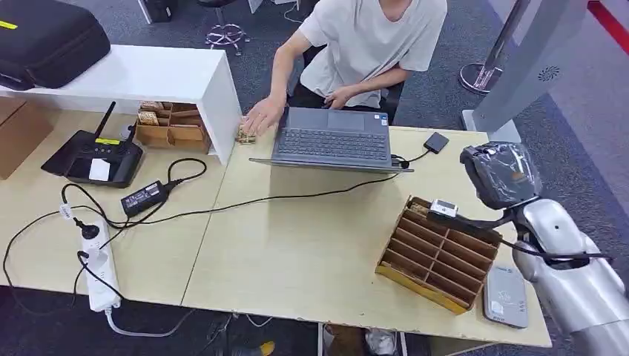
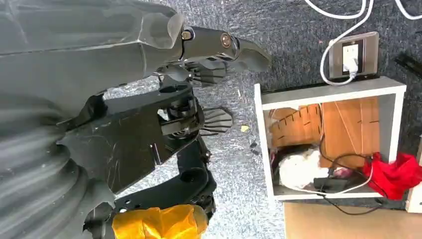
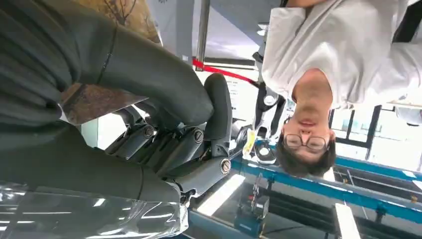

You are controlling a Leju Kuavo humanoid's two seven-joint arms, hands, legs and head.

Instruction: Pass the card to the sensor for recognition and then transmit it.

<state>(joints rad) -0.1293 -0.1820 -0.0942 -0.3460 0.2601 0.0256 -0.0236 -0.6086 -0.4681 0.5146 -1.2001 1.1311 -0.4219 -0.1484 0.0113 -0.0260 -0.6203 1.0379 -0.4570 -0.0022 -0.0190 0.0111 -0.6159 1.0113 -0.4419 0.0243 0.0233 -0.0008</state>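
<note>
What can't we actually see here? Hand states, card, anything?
- Right hand, head view: plastic-covered back faces the camera, hiding the fingers; any card held cannot be told.
- Right hand, wrist view: fingers curled, contents unclear.
- Card rack: slot contents too small.
- Sensor: the arm covers one edge.

The right arm (image 1: pixel 571 274) comes up from the lower right, silver forearm raised, its wrist wrapped in clear film. The right robot hand (image 3: pixel 184 144) has its fingers curled inward, holding nothing. The left robot hand (image 2: pixel 199 84) hangs low, dark fingers loosely apart and empty.
</note>
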